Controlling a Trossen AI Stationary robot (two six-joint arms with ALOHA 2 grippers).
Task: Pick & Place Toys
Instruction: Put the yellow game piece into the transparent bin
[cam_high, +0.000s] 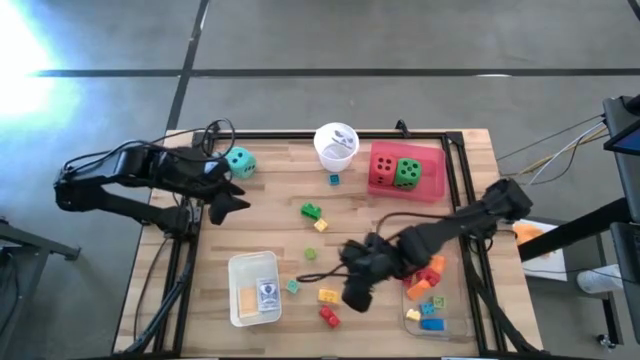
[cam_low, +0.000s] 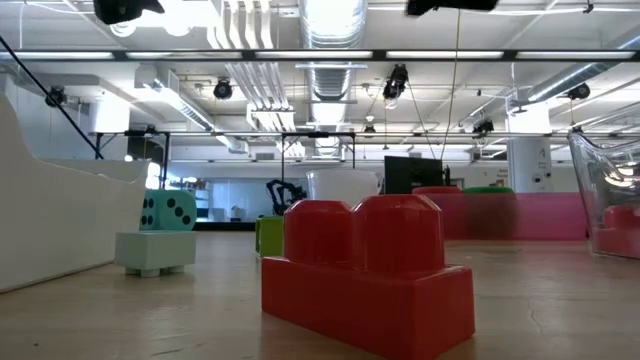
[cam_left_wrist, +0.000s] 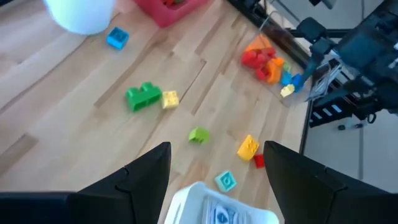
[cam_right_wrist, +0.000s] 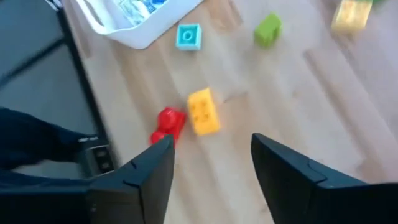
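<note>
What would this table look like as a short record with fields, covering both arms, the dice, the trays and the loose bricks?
left pincer: open, empty, above the table's left side
right pincer: open, empty, over the yellow brick and red brick
pink tray: holds red die and green die
teal die: on the table
clear tray: holds several bricks
white tray: holds cards

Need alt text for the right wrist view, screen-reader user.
The right gripper, fingers open and empty, hovers over the wooden table just short of a yellow brick and a red brick lying side by side. Beyond them lie a teal brick, a green brick and a corner of the white tray.
</note>
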